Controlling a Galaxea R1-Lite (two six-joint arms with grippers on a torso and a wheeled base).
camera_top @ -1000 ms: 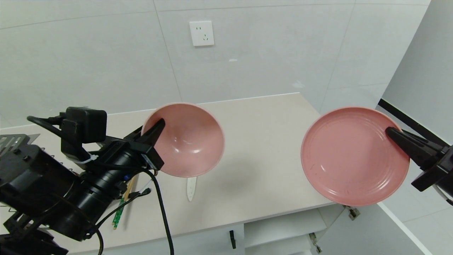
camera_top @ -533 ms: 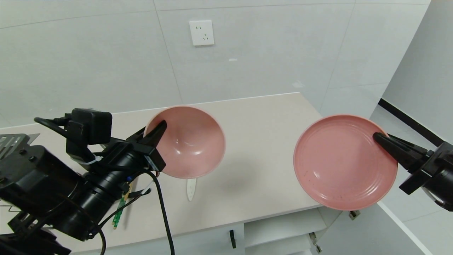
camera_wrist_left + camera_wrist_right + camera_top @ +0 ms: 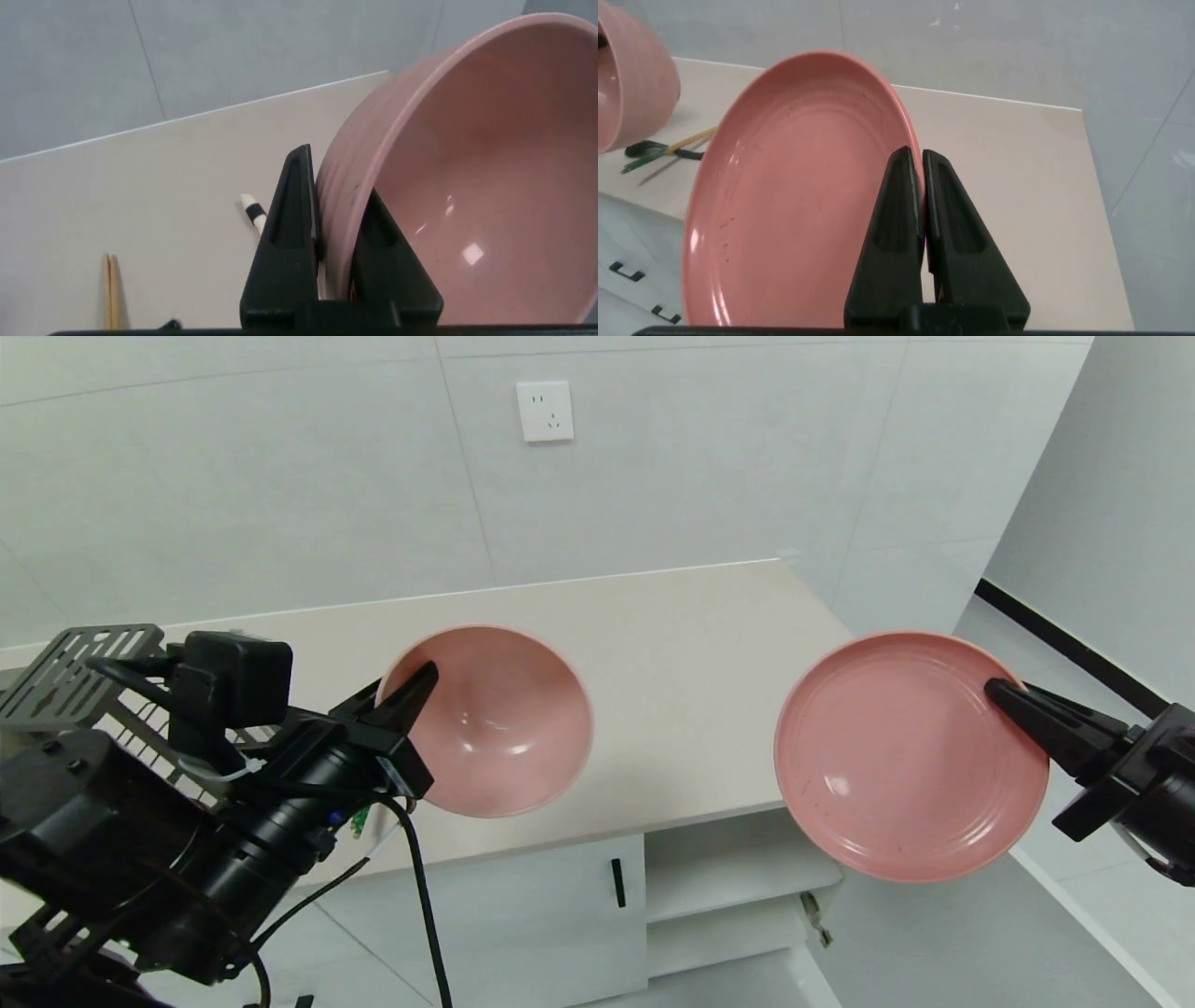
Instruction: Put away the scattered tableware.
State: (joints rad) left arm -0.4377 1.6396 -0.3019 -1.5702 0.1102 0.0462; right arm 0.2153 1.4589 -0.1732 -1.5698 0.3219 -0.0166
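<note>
Gripping the pink bowl [image 3: 495, 723] by its rim, the left claw [image 3: 420, 674] has one finger inside and one outside the wall, closed tight on it. The bowl hangs in the air above the front part of the beige worktop [image 3: 672, 653], tipped on its side so its hollow faces the head camera. In the left wrist view the bowl's ribbed outer wall [image 3: 467, 187] sits pinched between the two black fingers of the left claw [image 3: 332, 187].

The pink plate [image 3: 901, 756] is clamped at its right edge by the right claw [image 3: 999, 689], whose fingers are pressed together on the rim. It is held tilted, face toward the head camera, off the right end of the worktop and apart from the bowl. The right wrist view shows the plate [image 3: 794, 187] at a slant in the right claw [image 3: 920, 154], with the bowl [image 3: 631, 84] farther off.

On the worktop below the bowl lie a pair of wooden chopsticks [image 3: 110, 289] and, near them, a white utensil [image 3: 250, 210] with dark marks near its tip.

A black wire rack [image 3: 84, 672] stands at the worktop's left end. Under the worktop is a white cabinet door [image 3: 560, 915] with a dark handle, beside open shelves [image 3: 738, 868]. A white wall socket [image 3: 545, 411] is set in the tiled wall behind.
</note>
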